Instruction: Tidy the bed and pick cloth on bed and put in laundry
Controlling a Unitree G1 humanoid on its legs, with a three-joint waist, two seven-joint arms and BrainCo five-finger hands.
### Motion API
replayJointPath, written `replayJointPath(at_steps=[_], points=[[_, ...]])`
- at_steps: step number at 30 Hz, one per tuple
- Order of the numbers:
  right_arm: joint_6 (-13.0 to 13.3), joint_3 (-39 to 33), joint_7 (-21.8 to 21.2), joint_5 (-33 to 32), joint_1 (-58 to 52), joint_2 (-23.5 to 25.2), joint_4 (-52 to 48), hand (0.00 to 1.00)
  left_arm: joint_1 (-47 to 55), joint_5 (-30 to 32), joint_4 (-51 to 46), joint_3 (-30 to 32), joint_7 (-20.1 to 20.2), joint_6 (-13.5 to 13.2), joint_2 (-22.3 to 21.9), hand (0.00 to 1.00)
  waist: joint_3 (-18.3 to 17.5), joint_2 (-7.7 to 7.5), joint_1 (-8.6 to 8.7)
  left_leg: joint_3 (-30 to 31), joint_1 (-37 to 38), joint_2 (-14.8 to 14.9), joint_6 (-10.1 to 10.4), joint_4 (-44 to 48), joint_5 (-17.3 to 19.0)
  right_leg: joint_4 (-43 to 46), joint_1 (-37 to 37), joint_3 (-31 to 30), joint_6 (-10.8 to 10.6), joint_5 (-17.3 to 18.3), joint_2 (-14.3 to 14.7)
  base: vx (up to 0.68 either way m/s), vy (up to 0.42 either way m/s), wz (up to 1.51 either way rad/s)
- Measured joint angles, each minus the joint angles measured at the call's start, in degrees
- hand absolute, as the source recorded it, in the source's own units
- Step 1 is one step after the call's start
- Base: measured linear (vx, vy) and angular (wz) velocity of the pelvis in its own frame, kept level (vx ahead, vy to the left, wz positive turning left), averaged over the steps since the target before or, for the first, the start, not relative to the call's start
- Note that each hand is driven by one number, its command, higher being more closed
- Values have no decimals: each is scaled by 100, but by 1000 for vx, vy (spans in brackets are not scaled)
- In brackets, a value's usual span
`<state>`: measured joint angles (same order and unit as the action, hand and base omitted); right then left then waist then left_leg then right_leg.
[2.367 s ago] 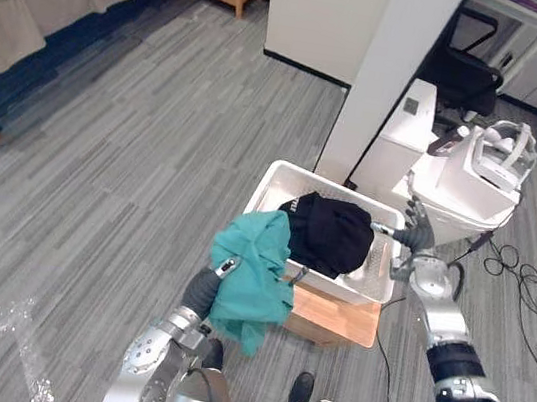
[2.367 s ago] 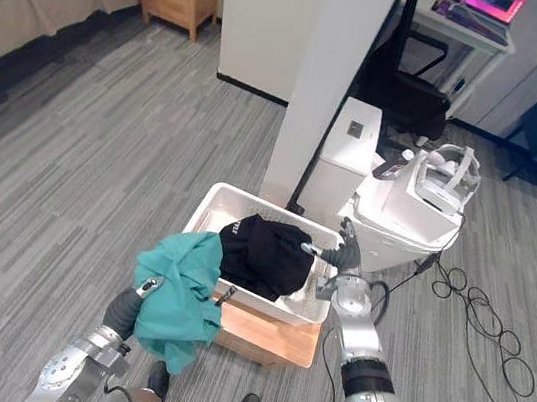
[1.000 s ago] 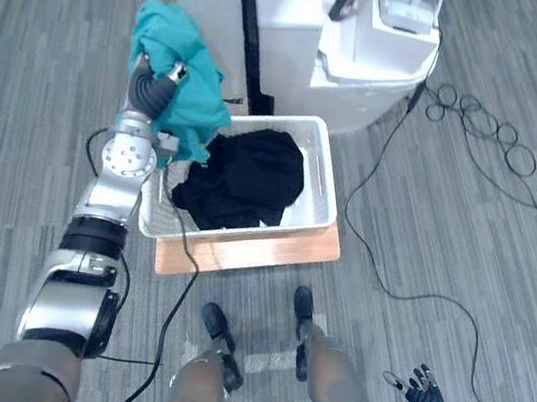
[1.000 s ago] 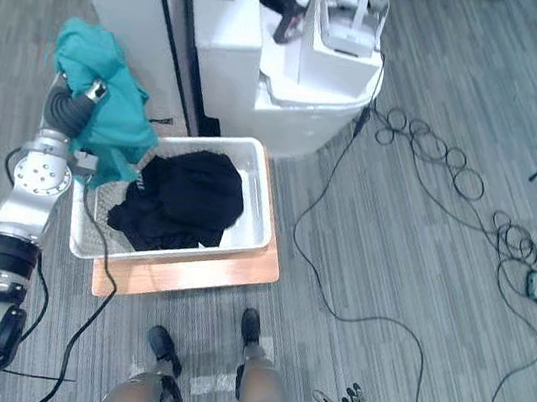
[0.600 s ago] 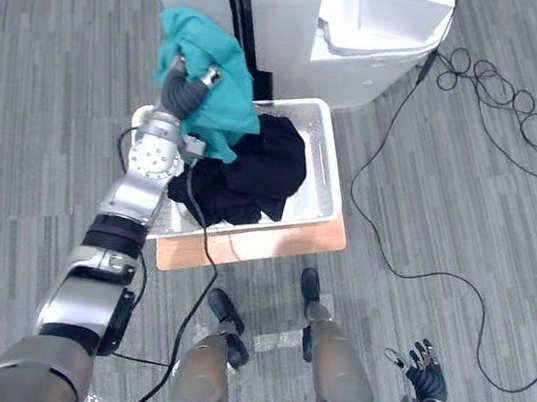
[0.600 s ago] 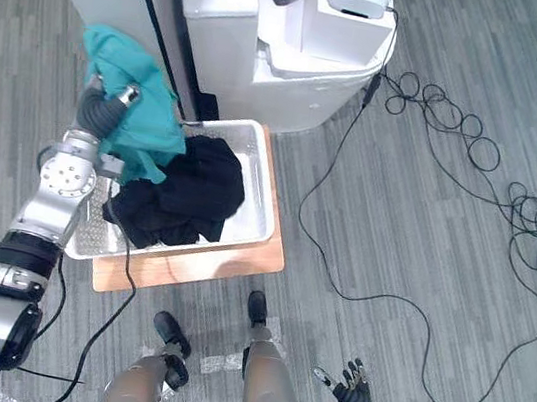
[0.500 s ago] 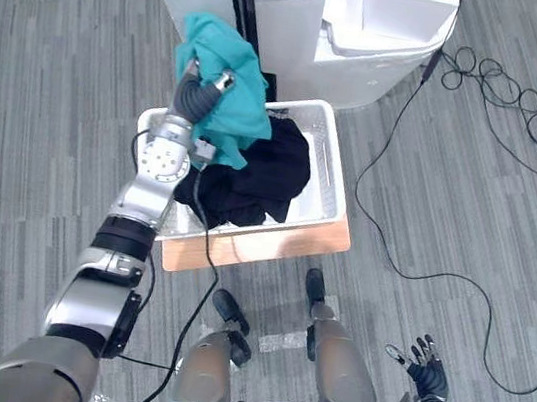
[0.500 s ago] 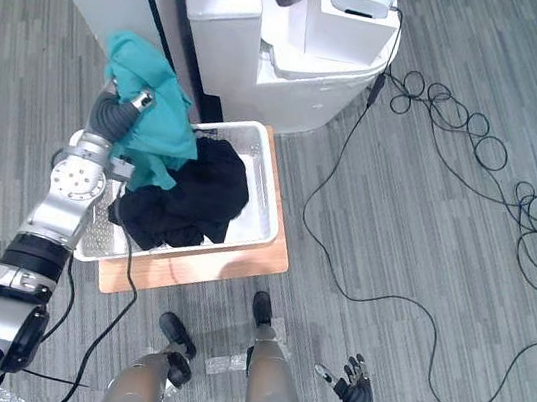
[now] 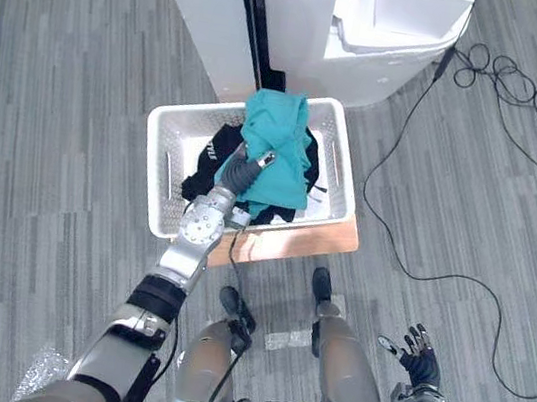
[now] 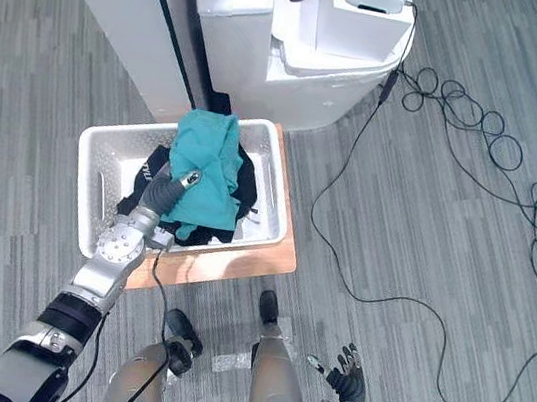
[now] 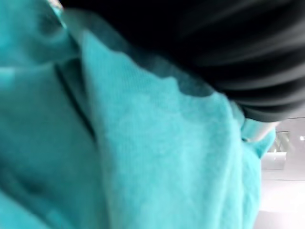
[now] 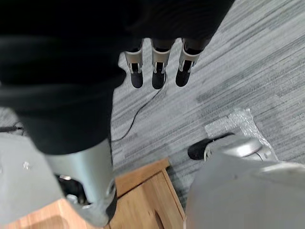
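Observation:
A teal cloth hangs over the white laundry basket, bunched round my left hand, which is shut on it above the basket's middle. In the left wrist view the teal cloth lies right against the hand's dark cover. Under it, inside the basket, lies a black cloth. My right hand hangs low at my right side over the floor, open with fingers straight and holding nothing.
The basket rests on a small wooden cabinet on grey plank floor. Just behind it stand a white pillar and a white unit with a device on top. Black cables loop on the floor to the right.
My left arm has swung the teal cloth from the basket's left back corner to over its middle, and lower. The camera has shifted. The right hand stays down at my side.

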<state>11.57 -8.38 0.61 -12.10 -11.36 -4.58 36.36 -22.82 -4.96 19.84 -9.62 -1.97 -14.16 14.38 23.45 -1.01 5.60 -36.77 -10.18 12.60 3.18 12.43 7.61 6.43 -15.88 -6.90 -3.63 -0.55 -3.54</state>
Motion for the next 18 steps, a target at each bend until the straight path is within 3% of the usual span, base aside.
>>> replayJointPath(at_steps=[7,12,18], points=[[-1,-32,4,3,8,2,61,0,41,-2,-94,-147,-299,278,1,0,-12,24,6,3,-79,120,6,172,-4,14,-24,30,4,2,55,17,-40,0],[-6,-40,4,5,7,3,95,0,38,-29,-94,-84,-535,278,201,0,-31,57,19,121,-45,91,-9,155,-40,58,16,120,4,2,32,17,-3,10],[-15,-52,4,8,7,3,293,0,63,-243,-71,281,-476,283,307,0,-249,118,-3,154,113,-38,-14,-127,-204,57,92,159,3,2,-16,3,-7,6]])
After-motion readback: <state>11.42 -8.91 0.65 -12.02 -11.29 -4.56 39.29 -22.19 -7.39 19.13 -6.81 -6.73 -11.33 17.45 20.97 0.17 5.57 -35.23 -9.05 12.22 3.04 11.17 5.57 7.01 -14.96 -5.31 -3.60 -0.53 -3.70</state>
